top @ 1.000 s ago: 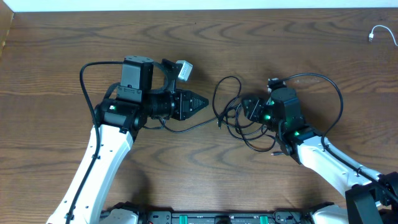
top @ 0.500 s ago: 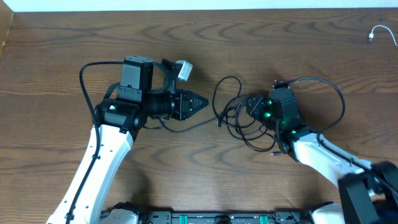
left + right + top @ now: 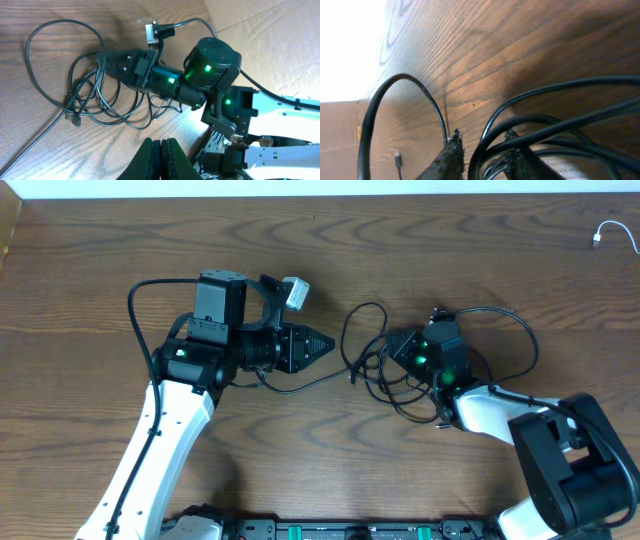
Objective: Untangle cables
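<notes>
My table (image 3: 90, 280) is a dark brown wood-grain top, grain running mostly left to right. Just right of the middle there's a heap of thin black cables (image 3: 372, 370), loops lying over each other. One strand trails off left, and a small plug (image 3: 75, 119) lies flat on the wood. A white cable (image 3: 603, 230) lies well apart in the far right corner.

Dark wooden table (image 3: 320, 240) fills the view, with bold grain sweeping across it. Past its edge stands a brown cardboard panel (image 3: 280, 45).
</notes>
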Motion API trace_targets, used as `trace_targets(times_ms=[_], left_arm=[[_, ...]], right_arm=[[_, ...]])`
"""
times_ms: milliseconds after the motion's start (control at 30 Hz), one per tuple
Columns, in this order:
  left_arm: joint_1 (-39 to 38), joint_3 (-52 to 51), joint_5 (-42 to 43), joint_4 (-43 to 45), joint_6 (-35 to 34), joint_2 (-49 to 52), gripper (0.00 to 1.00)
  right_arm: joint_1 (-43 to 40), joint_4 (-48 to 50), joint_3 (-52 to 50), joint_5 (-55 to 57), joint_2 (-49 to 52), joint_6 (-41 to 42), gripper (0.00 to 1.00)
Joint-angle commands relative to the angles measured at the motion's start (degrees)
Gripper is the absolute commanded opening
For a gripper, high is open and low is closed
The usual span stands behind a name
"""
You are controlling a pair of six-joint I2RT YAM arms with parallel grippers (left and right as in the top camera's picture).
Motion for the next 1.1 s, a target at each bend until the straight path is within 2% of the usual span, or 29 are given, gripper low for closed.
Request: trace_targets(times_ms=[0, 67, 167, 300, 433, 567, 633, 700, 833, 933, 1067], left_arm=[[0.0, 0.6, 0.3, 0.0, 0.6, 0.0, 0.08], [0.0, 0.6, 0.3, 0.0, 0.6, 0.0, 0.09], [0.0, 0.6, 0.3, -0.2, 0.6, 0.0, 0.09], [0.0, 0.6, 0.3, -0.8, 0.5, 0.0, 0.08], [0.0, 0.6, 0.3, -0.8, 0.1, 0.0, 0.08], [0.0, 0.6, 0.4, -0.8, -0.5, 0.0, 0.08], [0.0, 0.6, 0.7, -0.8, -0.8, 0.0, 0.08], [0.0, 0.6, 2.3, -0.7, -0.8, 0.0, 0.08], [-0.4, 0.6, 8.8, 0.8, -0.3, 0.0, 0.08], [-1.7, 0.6, 13.1, 1.9, 2.9, 0.0, 0.08], [-4.9, 0.6, 13.2, 2.0, 5.5, 0.0, 0.12]], right_arm=[[0.1, 2.4, 0.1, -2.4, 0.9, -1.8, 0.01], [-0.5, 6.8, 0.1, -8.6, 0.4, -8.6, 0.01], [-2.4, 9.3, 0.1, -15.5, -1.4, -13.0, 0.01], [-7.4, 3.3, 0.1, -19.5, -6.7, -15.3, 0.01], [-12.3, -8.0, 0.1, -20.7, -16.1, -22.9, 0.01], [-14.9, -7.7, 0.1, -34.5, -24.7, -25.2, 0.01], [-15.6, -6.3, 0.1, -40.1, -28.2, -23.9, 0.01], [-15.6, -7.0, 0.1, -40.7, -31.0, -20.5, 0.01], [-15.6, -8.5, 0.1, -37.4, -33.5, -6.8, 0.01], [-15.6, -8.5, 0.1, -35.1, -33.6, 3.3, 0.01], [-15.6, -7.6, 0.1, -33.0, -33.6, 8.5, 0.01]])
